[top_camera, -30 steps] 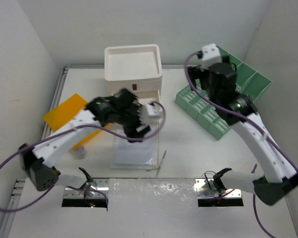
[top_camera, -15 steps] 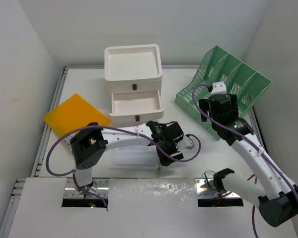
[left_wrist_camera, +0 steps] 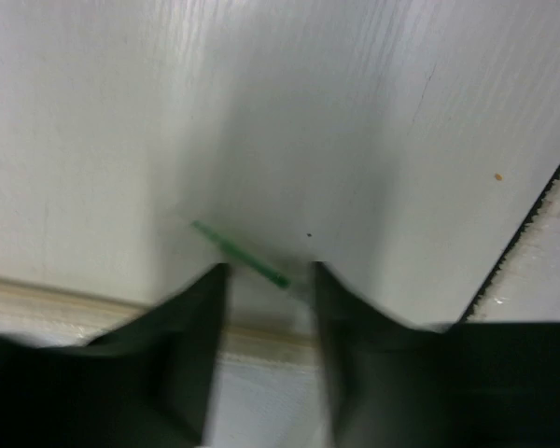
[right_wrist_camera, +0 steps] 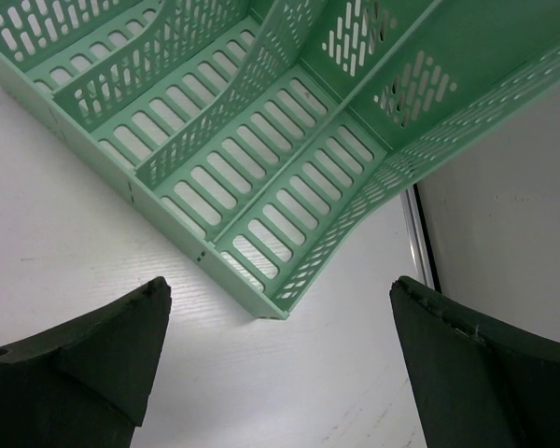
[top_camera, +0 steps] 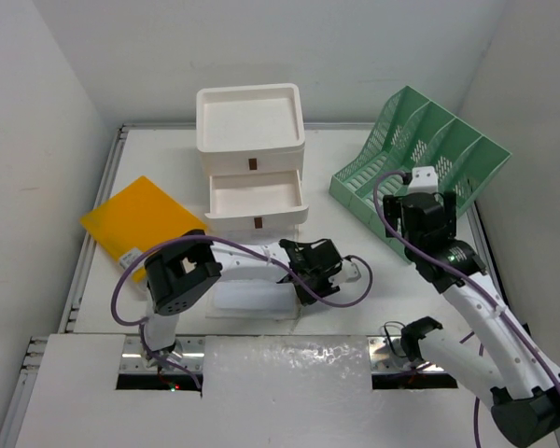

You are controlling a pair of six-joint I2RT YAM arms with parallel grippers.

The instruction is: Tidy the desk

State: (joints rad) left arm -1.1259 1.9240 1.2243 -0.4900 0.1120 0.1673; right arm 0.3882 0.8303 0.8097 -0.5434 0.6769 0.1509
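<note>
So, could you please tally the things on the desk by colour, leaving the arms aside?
White: 1, drawer box
Green: 2, mesh file rack, thin stick
Orange: 1, folder
Clear: 1, document sleeve
Total: 5

A robot lab cell. Plain white panels (top_camera: 37, 140) wall in the table (top_camera: 168, 159). Staged office props: drawer box (top_camera: 250, 117), green file rack (top_camera: 439, 140).
</note>
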